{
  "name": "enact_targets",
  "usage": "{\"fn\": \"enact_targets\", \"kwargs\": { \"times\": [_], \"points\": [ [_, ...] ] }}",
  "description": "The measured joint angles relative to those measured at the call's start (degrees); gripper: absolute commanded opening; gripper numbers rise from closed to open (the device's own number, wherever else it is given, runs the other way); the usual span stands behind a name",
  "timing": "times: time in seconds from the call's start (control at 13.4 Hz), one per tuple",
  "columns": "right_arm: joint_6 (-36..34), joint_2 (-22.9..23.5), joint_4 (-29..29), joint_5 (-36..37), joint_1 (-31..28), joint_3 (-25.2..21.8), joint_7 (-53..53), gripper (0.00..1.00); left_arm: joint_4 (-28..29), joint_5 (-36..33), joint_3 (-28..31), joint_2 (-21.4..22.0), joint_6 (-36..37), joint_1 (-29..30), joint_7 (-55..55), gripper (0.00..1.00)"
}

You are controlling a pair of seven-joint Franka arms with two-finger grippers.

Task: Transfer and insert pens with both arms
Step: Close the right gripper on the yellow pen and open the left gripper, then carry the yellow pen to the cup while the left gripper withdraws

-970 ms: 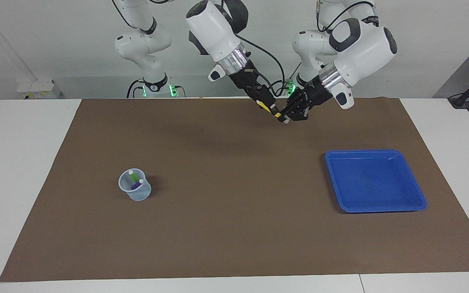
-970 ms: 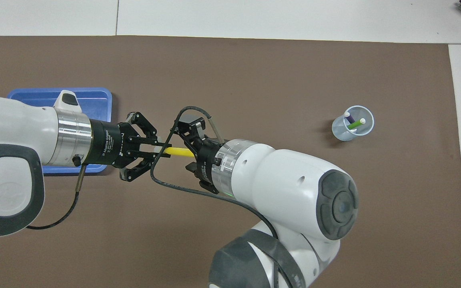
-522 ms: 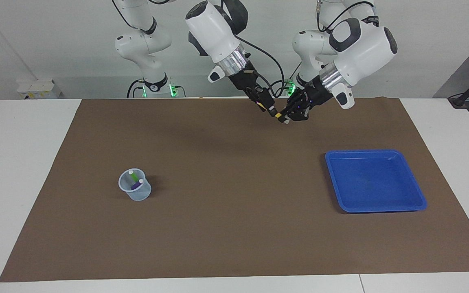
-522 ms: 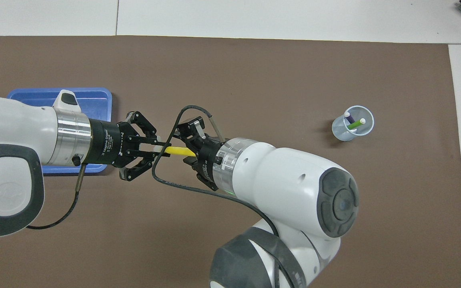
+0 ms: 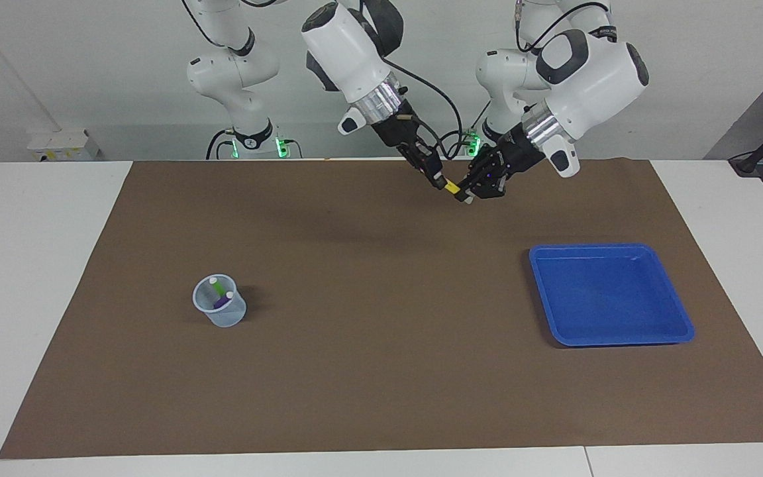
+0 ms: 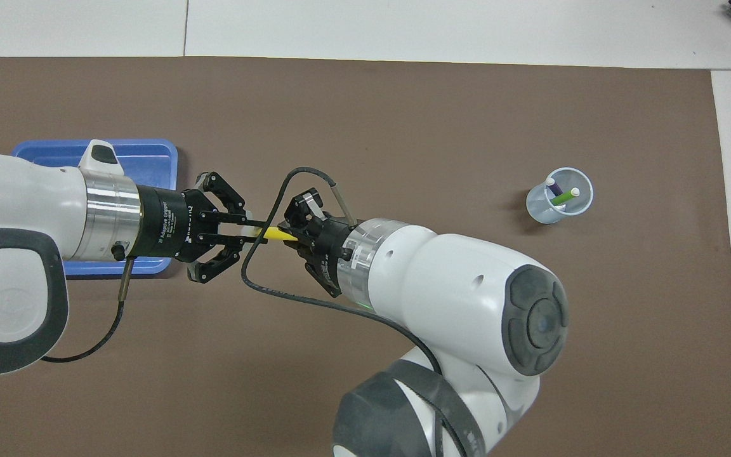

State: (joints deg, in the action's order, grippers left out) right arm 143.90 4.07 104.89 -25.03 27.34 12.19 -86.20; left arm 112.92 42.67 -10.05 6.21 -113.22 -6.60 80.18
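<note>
A yellow pen (image 6: 275,233) (image 5: 451,188) hangs in the air over the brown mat, held between both hands. My left gripper (image 6: 252,229) (image 5: 466,194) is shut on its pale end, reaching in from the blue tray's end of the table. Facing it, my right gripper (image 6: 292,234) (image 5: 440,181) is shut on the pen's other end. Only a short yellow stretch shows between the two. A green pen (image 6: 564,197) (image 5: 220,289) and a purple pen (image 6: 554,187) (image 5: 222,302) stand slanted in a small clear cup (image 6: 546,212) (image 5: 226,317) toward the right arm's end.
A blue tray (image 5: 610,295) (image 6: 143,152) with nothing in it lies on the mat toward the left arm's end, partly covered by the left arm in the overhead view. A black cable (image 6: 257,285) loops from the right wrist over the pen between the two hands.
The right gripper has slid along the yellow pen toward the left gripper and closed on it. The left gripper kept its hold. Less yellow shows between them.
</note>
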Motion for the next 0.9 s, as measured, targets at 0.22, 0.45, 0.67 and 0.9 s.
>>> {"fn": "enact_targets", "kwargs": {
  "times": [0.22, 0.45, 0.67, 0.9],
  "points": [
    [0.01, 0.01, -0.07, 0.07, -0.05, -0.04, 0.93, 0.00, 0.00, 0.00, -0.05, 0.00, -0.05, -0.14, -0.15, 1.00],
    [-0.78, 0.01, -0.76, 0.12, -1.20, -0.25, 3.51, 0.00, -0.02, -0.01, -0.27, 0.00, -0.05, -0.99, -0.26, 1.00],
    [-1.77, 0.01, -1.15, 1.48, -1.74, -0.45, 8.63, 0.00, -0.24, -0.02, -0.21, 0.14, -0.05, -1.16, -0.26, 1.00],
    [-7.10, -0.04, -1.53, 3.80, -3.90, -0.50, 19.04, 0.00, -1.64, -7.07, -0.08, 0.66, 1.47, -1.16, -0.70, 1.00]
  ]
}}
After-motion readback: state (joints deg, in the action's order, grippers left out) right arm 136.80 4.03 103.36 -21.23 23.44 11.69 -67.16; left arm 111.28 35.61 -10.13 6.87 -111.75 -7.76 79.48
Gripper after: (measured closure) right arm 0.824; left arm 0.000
